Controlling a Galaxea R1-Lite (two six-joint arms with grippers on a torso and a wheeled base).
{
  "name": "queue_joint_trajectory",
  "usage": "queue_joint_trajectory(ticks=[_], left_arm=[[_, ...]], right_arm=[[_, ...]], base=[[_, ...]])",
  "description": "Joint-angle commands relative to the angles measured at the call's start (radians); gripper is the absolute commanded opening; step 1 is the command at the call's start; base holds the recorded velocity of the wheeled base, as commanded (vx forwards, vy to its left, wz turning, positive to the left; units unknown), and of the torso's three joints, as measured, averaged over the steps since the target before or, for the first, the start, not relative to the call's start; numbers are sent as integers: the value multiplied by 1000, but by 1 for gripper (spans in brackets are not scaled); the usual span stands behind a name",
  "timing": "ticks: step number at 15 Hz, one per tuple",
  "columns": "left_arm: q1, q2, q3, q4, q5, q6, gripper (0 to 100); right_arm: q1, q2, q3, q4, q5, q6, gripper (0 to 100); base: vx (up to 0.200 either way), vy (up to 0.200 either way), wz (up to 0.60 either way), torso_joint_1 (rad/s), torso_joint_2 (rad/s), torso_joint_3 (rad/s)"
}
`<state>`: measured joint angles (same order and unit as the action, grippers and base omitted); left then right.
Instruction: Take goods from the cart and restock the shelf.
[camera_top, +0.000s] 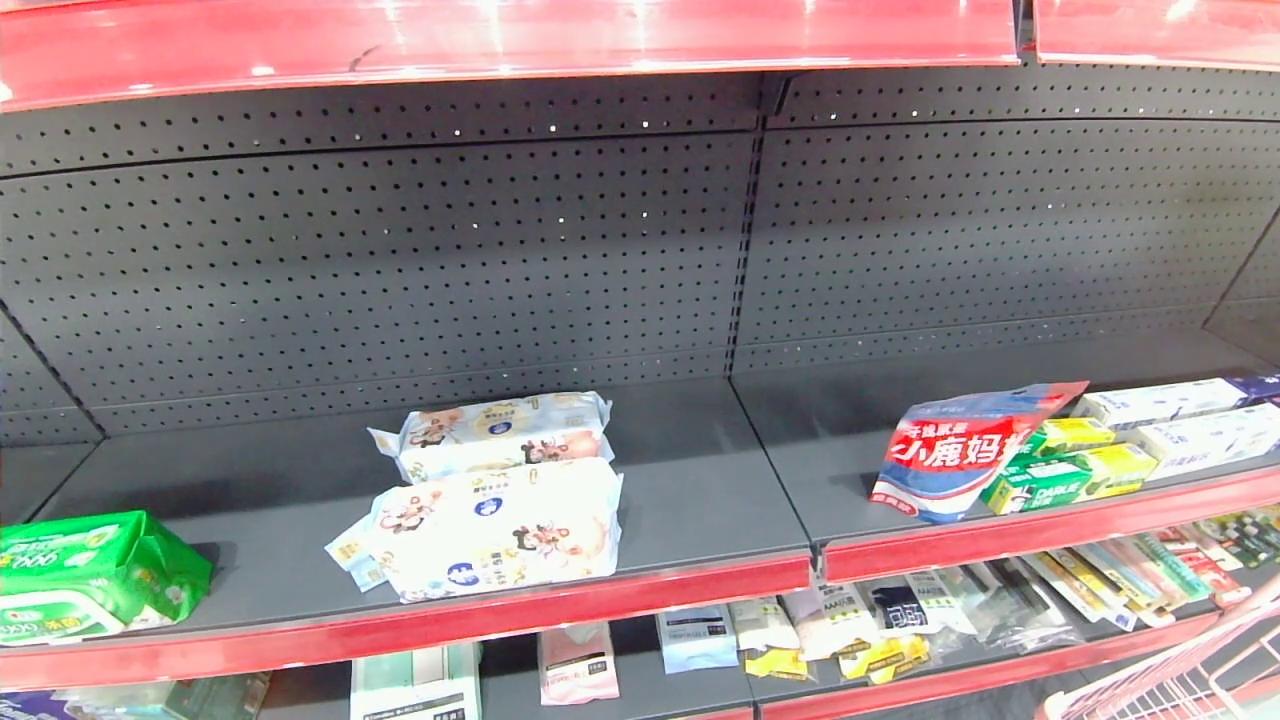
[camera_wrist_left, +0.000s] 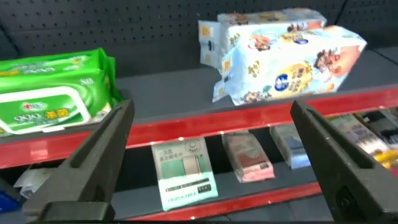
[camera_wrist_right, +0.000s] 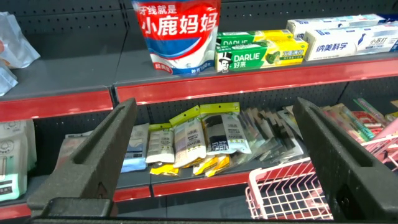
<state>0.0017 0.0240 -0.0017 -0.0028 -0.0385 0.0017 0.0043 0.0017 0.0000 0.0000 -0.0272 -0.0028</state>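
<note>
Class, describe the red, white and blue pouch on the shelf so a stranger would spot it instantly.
Start at the dark grey metal shelf with the red front edge and go to its right-hand bay. There the soft red, white and blue pouch stands beside green cartons. It is the only bag among rectangular boxes.

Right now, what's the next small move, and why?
Probably swing the right pincer down to the cart: both it and the left pincer are open and empty, and the cart stands at the robot's right.
</note>
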Motion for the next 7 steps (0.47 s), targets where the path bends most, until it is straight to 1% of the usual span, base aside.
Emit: queue_joint_trajectory(ticks=[1,7], left_arm=[[0,-24,0,0,2,0,100],[0,-24,2,0,2,0,100]], right_arm=[[0,1,0,0,0,-2,100],[0,1,0,0,0,-3,100]], base=[[0,0,0,0,0,0],[0,0,0,0,0,0]])
